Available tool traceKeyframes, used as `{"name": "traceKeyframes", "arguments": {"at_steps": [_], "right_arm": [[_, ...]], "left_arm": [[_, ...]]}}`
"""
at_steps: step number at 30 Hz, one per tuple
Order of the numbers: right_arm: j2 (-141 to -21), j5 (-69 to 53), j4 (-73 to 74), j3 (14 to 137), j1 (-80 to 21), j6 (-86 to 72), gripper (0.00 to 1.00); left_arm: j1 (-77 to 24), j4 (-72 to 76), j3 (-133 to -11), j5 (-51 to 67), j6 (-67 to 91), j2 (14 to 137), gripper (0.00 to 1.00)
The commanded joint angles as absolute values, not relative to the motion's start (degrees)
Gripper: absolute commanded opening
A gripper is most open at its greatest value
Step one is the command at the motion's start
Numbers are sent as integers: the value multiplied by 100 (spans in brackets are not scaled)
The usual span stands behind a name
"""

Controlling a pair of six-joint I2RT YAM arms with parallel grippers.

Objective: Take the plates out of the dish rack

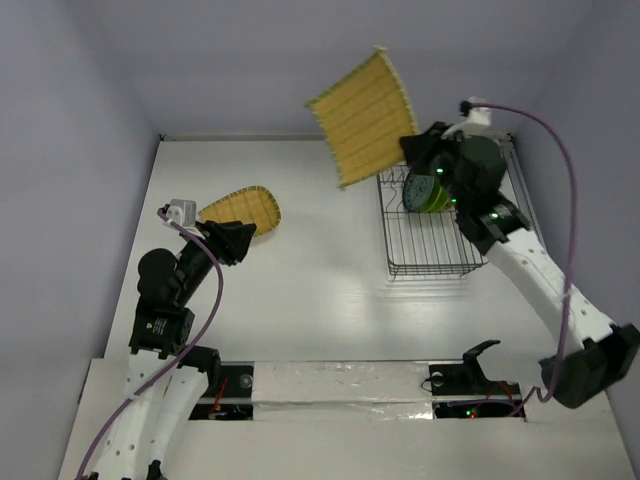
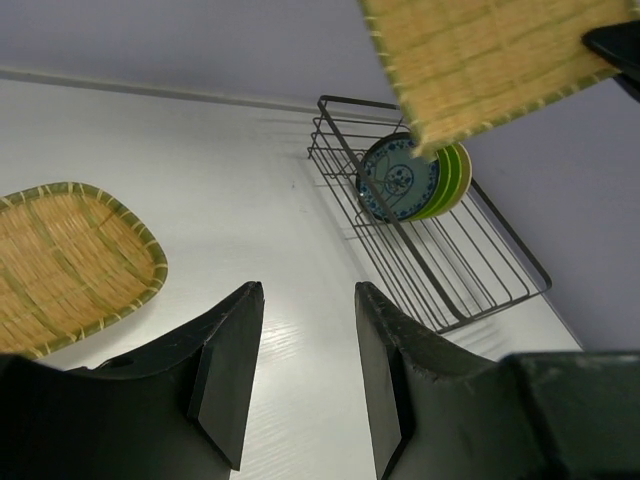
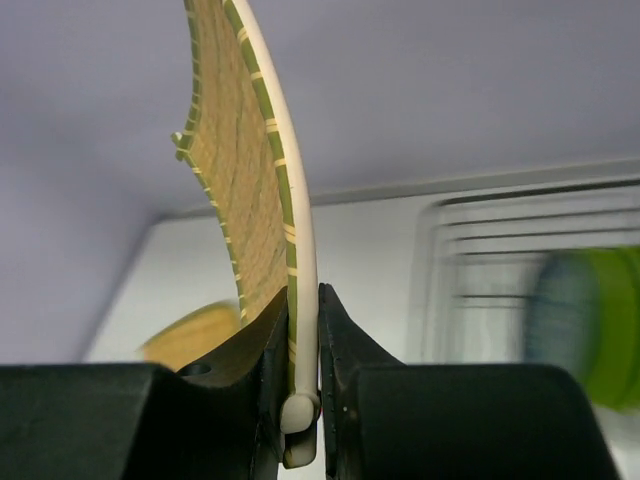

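Note:
The dark wire dish rack (image 1: 430, 255) stands at the right of the table and also shows in the left wrist view (image 2: 470, 270). A teal-blue plate (image 2: 398, 178) and a lime green plate (image 2: 455, 175) stand upright together at its far end (image 1: 432, 195). The cream plate is out of view. My right gripper (image 1: 412, 150) is shut on the rim of a square woven bamboo tray (image 1: 362, 115) and holds it in the air above the rack's far left corner; the wrist view shows the rim (image 3: 305, 300) clamped edge-on. My left gripper (image 2: 305, 330) is open and empty above the table.
A second woven bamboo tray (image 1: 243, 210) lies flat on the table at the left, just beyond my left gripper (image 1: 245, 235); it also shows in the left wrist view (image 2: 60, 260). Grey walls close in the table at the back and sides.

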State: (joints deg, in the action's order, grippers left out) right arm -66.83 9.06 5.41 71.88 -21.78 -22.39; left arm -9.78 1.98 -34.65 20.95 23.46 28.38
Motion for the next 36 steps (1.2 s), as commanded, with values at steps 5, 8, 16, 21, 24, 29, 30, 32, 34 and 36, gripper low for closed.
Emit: {"name": "traceKeyframes", "arguments": {"at_steps": [5,8,16,21,24,29,30,32,34,36], "right_arm": [[-8462,-1070,-2614,7304,-3383,-4392,0],[-9323,-1335,-3302,7513,-3637,-5193,0],[-11143,-1345,-3840,8392,-4104,-6564,0],[-11864,-1082,-3701,8674,-4218,-6979,0],[-12066,-897,-3349,8824,-4271,-6943,0],[-12313,-756,-3191,8816,-4324,-7031,5],[-12348,-738,-3173,8833,-4324,-7040,6],[-12445,-729,-3033,8903,-4324,-7031,9],[-12506,-738,-2927,9017,-4324,-6961,12],[-12594,-782,-2734,9114,-4324,-6891,15]], "left_arm": [[-896,448,-3700,2030,2364,2733,39],[-896,466,-3700,2030,2373,2751,39],[-844,457,-3700,2048,2364,2698,39],[-844,475,-3691,2092,2364,2725,39],[-844,492,-3683,2109,2373,2725,39],[-844,510,-3683,2118,2391,2716,39],[-844,510,-3674,2118,2391,2716,39],[-844,510,-3674,2127,2391,2716,39],[-844,518,-3683,2127,2391,2725,39],[-844,510,-3674,2136,2382,2733,39]]}}
